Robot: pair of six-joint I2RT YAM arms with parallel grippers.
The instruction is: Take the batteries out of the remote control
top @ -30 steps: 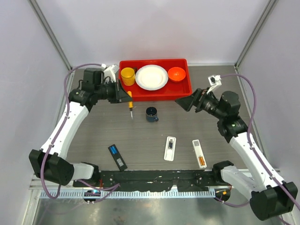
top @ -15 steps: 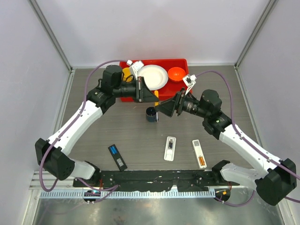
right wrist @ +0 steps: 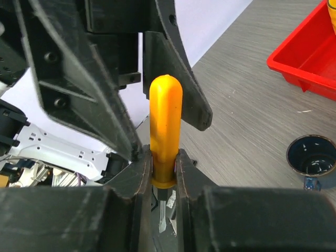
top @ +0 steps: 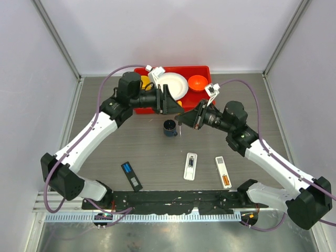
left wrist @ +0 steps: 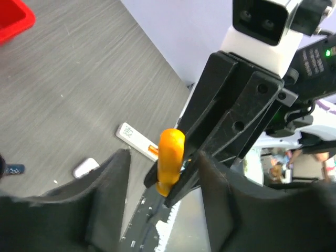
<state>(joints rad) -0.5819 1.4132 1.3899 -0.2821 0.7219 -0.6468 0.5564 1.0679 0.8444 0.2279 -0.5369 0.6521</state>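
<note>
Above the table's middle, my right gripper [top: 184, 118] [right wrist: 164, 164] is shut on the lower end of the orange-handled screwdriver [top: 180, 126] [right wrist: 165, 113] [left wrist: 170, 155], tip down. My left gripper [top: 169, 100] [left wrist: 164, 170] is open, its fingers [right wrist: 181, 84] standing either side of the handle top without touching it. A white remote [top: 191, 166] lies near the front with its dark compartment uncovered. The small blue cylinder [right wrist: 313, 184] beside the dark cup [top: 170, 127] [right wrist: 311, 156] is its handle. Any batteries I cannot make out.
A red tray [top: 205, 100] at the back holds a white plate [top: 176, 84], an orange bowl [top: 198, 82] and a yellow cup. A second white piece with an orange end [top: 223, 172] [left wrist: 137, 140] and a black strip [top: 132, 175] lie near the front edge.
Both arms came together over the middle. The right gripper shut on the screwdriver handle, and the left gripper, which carried it, opened off it.
</note>
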